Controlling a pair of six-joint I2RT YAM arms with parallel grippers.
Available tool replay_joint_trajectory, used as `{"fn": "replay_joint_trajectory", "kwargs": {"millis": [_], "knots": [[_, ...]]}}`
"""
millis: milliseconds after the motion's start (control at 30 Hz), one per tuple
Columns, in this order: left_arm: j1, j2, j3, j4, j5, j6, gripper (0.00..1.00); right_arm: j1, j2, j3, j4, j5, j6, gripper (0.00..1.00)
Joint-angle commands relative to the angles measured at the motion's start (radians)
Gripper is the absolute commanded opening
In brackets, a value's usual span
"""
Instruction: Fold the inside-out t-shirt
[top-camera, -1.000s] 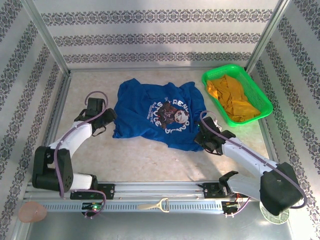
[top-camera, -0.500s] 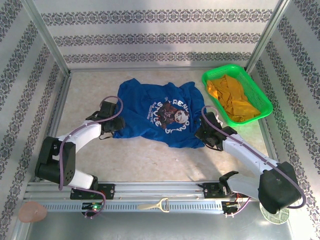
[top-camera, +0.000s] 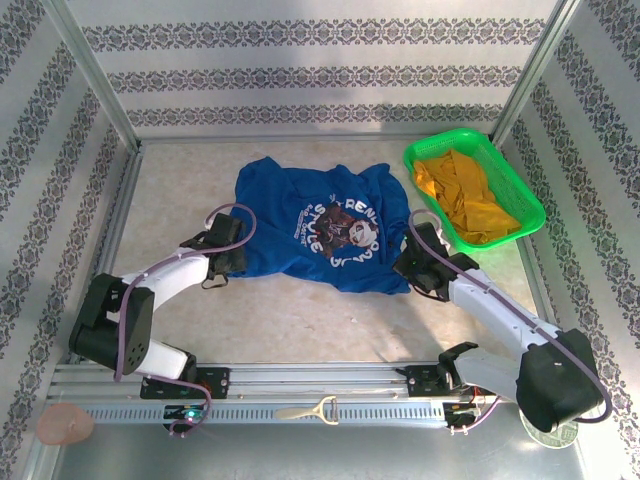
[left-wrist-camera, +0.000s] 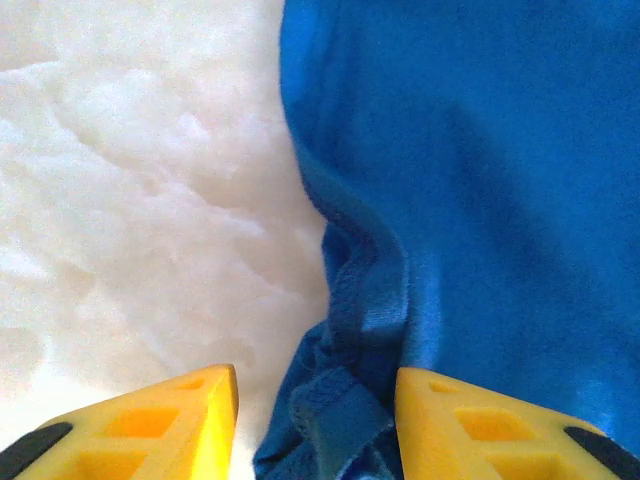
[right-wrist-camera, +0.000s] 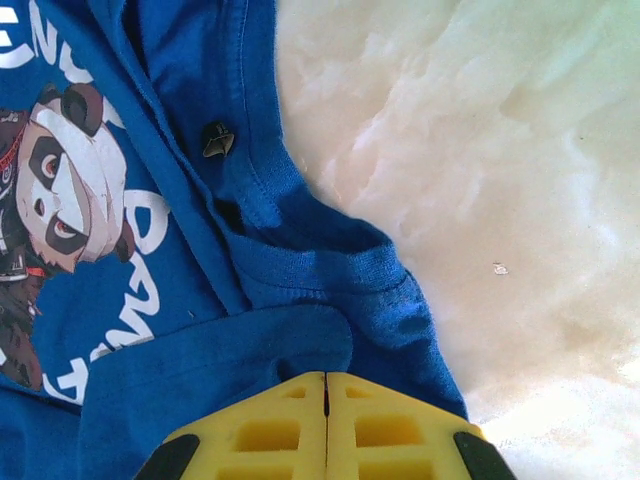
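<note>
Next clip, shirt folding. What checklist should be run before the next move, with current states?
1. Left claw astride the t-shirt hem, jaws open: ok.
2. Right claw shut at the shirt's edge: ok.
3. Right claw actually pinching cloth: ok.
4. Shirt lying flat: not ok, rumpled.
5. Yellow garment inside green basket, apart from shirt: ok.

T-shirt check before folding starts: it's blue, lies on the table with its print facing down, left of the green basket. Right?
Not quite. The t-shirt lies print up: the top external view shows white lettering and a picture on its upper side. The rest holds: blue, on the table, left of the green basket.
</note>
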Motion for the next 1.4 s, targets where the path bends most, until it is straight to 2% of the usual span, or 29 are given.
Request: {"fn": "replay_joint_trajectory", "kwargs": {"millis": [0,67,133,200,233,333,400,533,600,700,967,1100,1200,1367], "knots": [[-0.009,-0.002,-0.013,-0.021,-0.041,0.020,0.43,-0.015,-0.018,0.007,-0.012,-0.005,-0.026,0.00],[-0.007,0.018,-0.007,-0.008,-0.039,0.025,0.38,-0.018,-0.022,0.007,-0.015,-0.008,-0.030,0.00],[-0.010,0.038,0.002,0.001,-0.036,0.028,0.24,-0.020,-0.029,0.007,-0.021,-0.008,-0.030,0.00],[-0.008,0.054,0.016,0.014,-0.041,0.036,0.04,-0.026,-0.040,0.007,-0.025,-0.010,-0.032,0.00],[-0.006,0.053,0.026,0.009,-0.050,0.041,0.00,-0.032,-0.044,0.010,-0.025,-0.014,-0.031,0.00],[0.016,0.008,0.096,-0.028,-0.055,0.054,0.00,-0.076,-0.057,0.034,-0.028,-0.044,-0.042,0.00],[0.059,-0.066,0.169,-0.058,-0.020,0.041,0.00,-0.122,-0.073,0.074,-0.031,-0.068,-0.063,0.00],[0.183,-0.183,0.332,-0.061,0.123,-0.023,0.00,-0.230,-0.113,0.194,-0.043,-0.092,-0.109,0.00],[0.250,-0.204,0.417,-0.033,0.227,-0.070,0.00,-0.307,-0.113,0.272,-0.042,-0.130,-0.129,0.00],[0.314,-0.198,0.519,0.058,0.375,-0.145,0.00,-0.383,-0.090,0.390,-0.025,-0.186,-0.151,0.00],[0.342,-0.085,0.793,0.322,0.557,-0.331,0.00,-0.468,0.041,0.730,0.123,-0.432,-0.193,0.00],[0.342,-0.029,1.013,0.399,0.573,-0.367,0.00,-0.493,0.093,0.961,0.185,-0.495,-0.197,0.00],[0.341,-0.002,1.181,0.385,0.566,-0.354,0.00,-0.497,0.131,1.139,0.184,-0.522,-0.203,0.00],[0.341,-0.052,1.270,0.411,0.516,-0.348,0.00,-0.498,0.089,1.255,0.268,-0.495,-0.207,0.00]]}}
